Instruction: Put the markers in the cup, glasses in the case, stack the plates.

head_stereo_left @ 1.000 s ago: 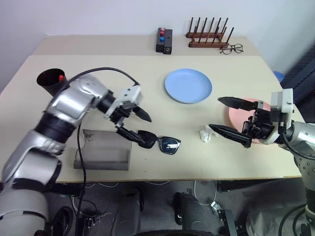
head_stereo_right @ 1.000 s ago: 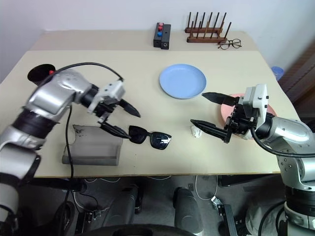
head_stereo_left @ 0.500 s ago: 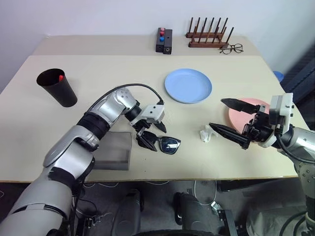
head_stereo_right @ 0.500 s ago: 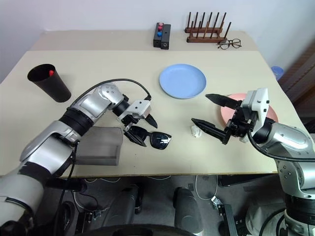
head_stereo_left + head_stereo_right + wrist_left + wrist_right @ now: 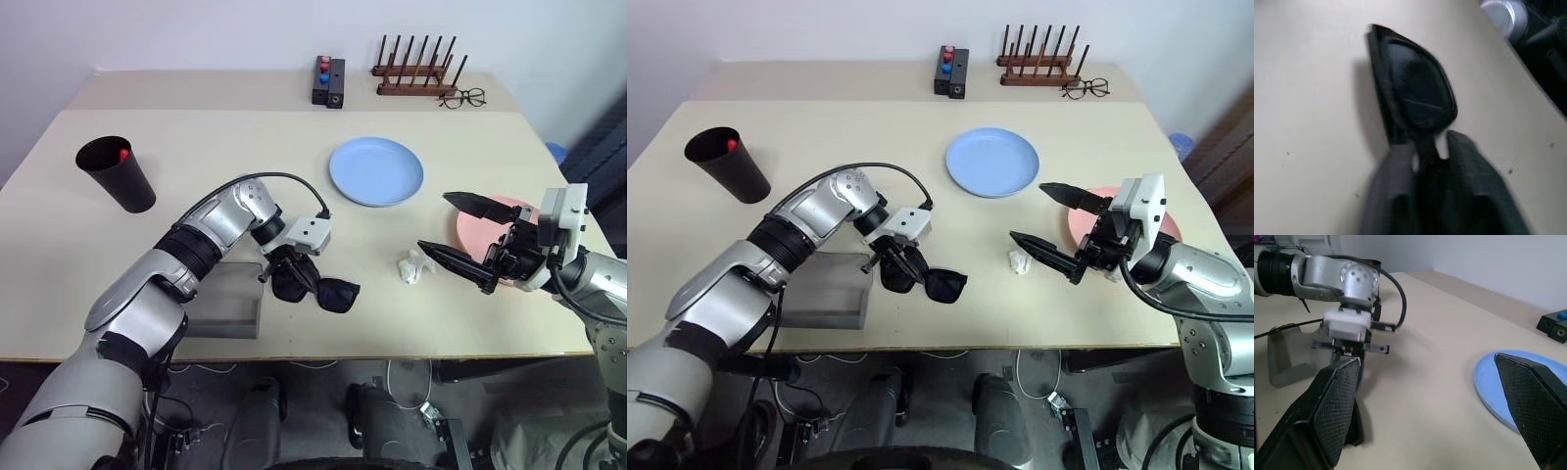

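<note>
Lowered since before, left hand [image 5: 290, 276] now clamps the glasses [image 5: 328, 292] beside the case [image 5: 223, 303].

Bright, even light; blurred wrist close-up

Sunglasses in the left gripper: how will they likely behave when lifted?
The sunglasses look thick-framed, but probably light. The left gripper is shut on the bridge, so the lenses would likely balance each other. The glossy lenses may slip and scratch.

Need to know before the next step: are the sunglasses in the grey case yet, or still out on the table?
Out. The sunglasses lie on the table beside the case, with the left gripper shut on them.
</note>
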